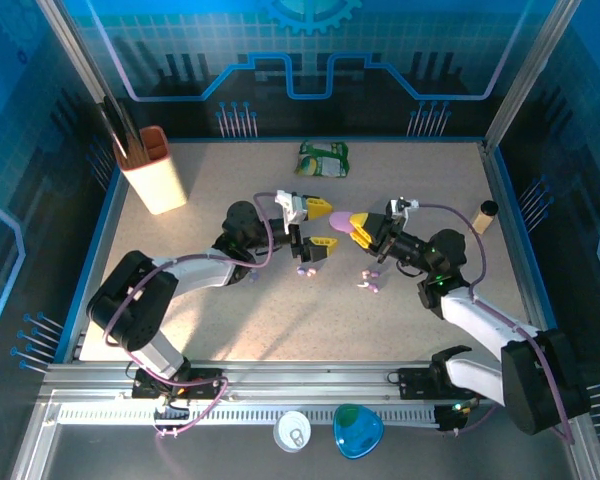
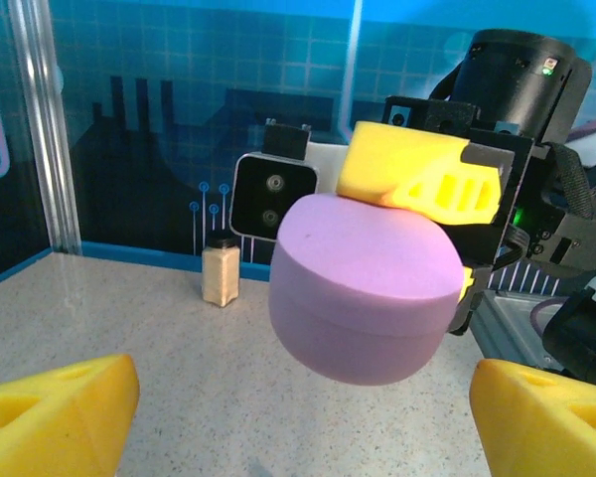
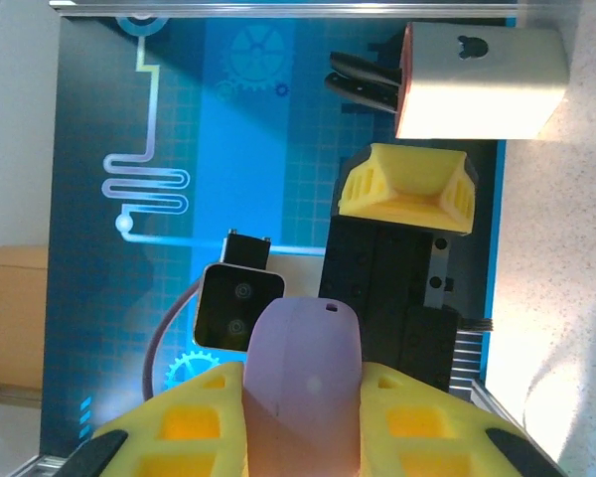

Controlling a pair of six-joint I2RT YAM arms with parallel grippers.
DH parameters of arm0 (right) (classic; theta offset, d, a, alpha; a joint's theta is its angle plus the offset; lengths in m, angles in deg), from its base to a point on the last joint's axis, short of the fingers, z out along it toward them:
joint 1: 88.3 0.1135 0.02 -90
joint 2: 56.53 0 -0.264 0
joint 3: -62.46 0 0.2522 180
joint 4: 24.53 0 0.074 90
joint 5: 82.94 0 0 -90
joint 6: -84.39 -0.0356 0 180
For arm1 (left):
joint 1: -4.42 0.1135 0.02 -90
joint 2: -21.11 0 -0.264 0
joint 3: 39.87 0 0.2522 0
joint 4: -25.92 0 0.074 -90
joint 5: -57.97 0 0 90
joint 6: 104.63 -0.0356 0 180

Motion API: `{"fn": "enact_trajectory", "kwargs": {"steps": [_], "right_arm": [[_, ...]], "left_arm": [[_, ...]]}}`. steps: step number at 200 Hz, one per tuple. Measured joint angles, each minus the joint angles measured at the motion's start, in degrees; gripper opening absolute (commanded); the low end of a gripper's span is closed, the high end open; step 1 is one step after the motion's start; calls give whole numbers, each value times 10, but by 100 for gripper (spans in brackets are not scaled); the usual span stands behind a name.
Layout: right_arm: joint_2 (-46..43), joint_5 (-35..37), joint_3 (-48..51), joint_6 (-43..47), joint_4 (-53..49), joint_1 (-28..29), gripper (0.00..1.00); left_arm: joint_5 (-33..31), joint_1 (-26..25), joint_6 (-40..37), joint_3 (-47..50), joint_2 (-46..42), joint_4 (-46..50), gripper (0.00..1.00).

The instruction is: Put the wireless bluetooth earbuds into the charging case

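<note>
right fingers (image 3: pixel 194 422): clamped on either side of the lilac charging case (image 2: pixel 363 288), which is held clear above the middle of the counter (image 1: pixel 230 310) with its lid closed.
left fingers (image 2: pixel 55 412): spread wide and gripping nothing (the case hangs just ahead of them, not touching).
earbuds (image 1: pixel 305 270): lying on the counter below the left fingers, with a second small cluster (image 1: pixel 370 282) below the right fingers.
far edge: green packet (image 1: pixel 323 158).
right edge: small dark-capped jar (image 2: pixel 221 273).
far left corner: pale holder (image 1: pixel 155 170) with dark tools standing in it.
</note>
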Motion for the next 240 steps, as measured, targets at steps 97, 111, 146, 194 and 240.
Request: {"fn": "enact_trajectory", "kwargs": {"steps": [97, 111, 146, 194, 240], "right_arm": [[19, 20, 0, -17, 31, 30, 9], [20, 19, 0, -17, 31, 31, 9], [19, 19, 0, -17, 31, 32, 9], [20, 20, 0, -17, 27, 32, 10], [20, 25, -3, -16, 26, 35, 11]], "left_arm": [[80, 2, 43, -34, 76, -134, 59], [85, 3, 44, -34, 76, -141, 59], [91, 4, 43, -34, 76, -151, 56], [95, 4, 44, -34, 76, -159, 43], [97, 6, 44, -34, 76, -163, 34]]}}
